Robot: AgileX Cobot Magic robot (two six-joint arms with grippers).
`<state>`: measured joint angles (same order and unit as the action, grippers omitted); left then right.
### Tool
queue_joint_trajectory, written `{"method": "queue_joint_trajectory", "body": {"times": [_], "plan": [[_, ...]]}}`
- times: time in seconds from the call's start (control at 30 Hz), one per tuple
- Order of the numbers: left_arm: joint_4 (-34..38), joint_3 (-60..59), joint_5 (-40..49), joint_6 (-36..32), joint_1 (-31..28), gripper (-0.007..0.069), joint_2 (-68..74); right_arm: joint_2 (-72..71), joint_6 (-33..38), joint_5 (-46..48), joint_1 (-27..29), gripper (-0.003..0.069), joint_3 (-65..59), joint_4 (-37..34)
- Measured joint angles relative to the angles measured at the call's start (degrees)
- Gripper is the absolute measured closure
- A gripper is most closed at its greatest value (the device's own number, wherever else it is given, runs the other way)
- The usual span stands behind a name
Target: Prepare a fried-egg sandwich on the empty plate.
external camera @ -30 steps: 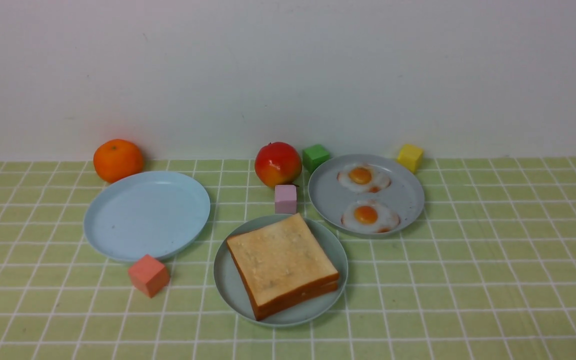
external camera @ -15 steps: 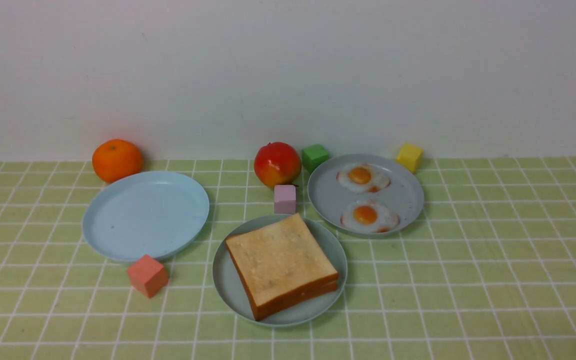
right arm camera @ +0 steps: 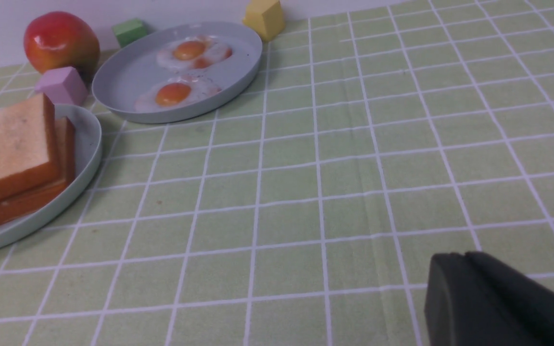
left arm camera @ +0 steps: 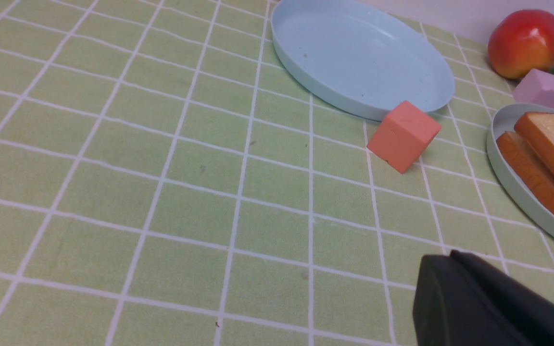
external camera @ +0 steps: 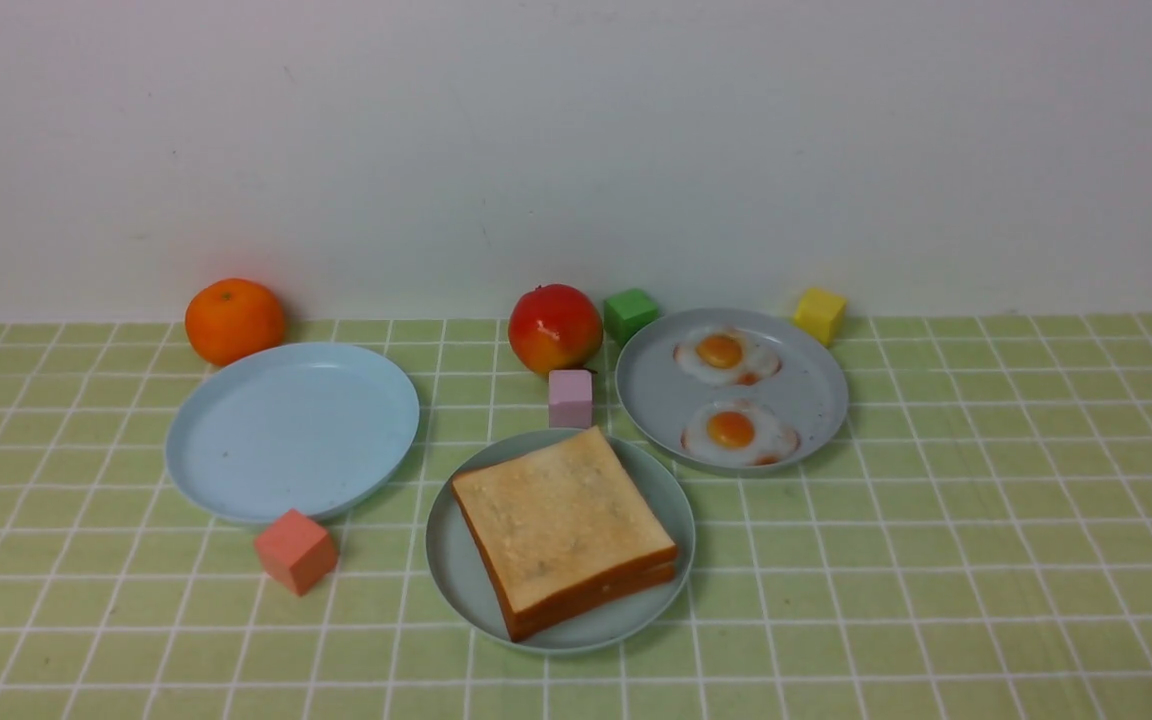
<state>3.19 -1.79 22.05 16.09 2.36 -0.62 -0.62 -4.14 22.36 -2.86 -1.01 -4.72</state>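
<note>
In the centre of the front view's lower half, 2 square toast slices (external camera: 564,525) lie stacked, golden face up, on a round pale grey-green plate (external camera: 461,590). The upper slice is turned slightly against the lower, and a corner points toward the top of the frame. Whether anything is between the 2 slices, I cannot tell.

Right of centre in the front view, a grey plate (external camera: 821,395) holds 2 fried eggs (external camera: 731,430) with orange yolks, 1 nearer the top of the frame than the other. A green cube (external camera: 630,317) sits beside its upper-left rim and a yellow cube (external camera: 820,316) beside its upper-right rim.

Left of centre is a light-blue plate (external camera: 296,430), with an orange tangerine (external camera: 235,322) by its upper-left rim and a coral-red cube (external camera: 297,552) at its lower edge. A red-and-yellow apple (external camera: 555,329) stands in the upper middle, near the wall (external camera: 576,150); a pink cube (external camera: 570,398) is just below it in the frame.

The left gripper (left arm camera: 450,262) is clenched on nothing, above the green checked tablecloth (external camera: 936,600). The right gripper (right arm camera: 459,262) is above the cloth too; whether it is released or clenched, I cannot tell.
</note>
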Motion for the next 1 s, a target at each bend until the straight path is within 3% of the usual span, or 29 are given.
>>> {"method": "queue_joint_trajectory", "body": {"times": [1.0], "plan": [[0.0, 0.0, 0.0, 0.0, 0.0, 0.0638, 0.0, 0.0, 0.0, 0.0, 0.0, 0.0575, 0.0, 0.0]]}}
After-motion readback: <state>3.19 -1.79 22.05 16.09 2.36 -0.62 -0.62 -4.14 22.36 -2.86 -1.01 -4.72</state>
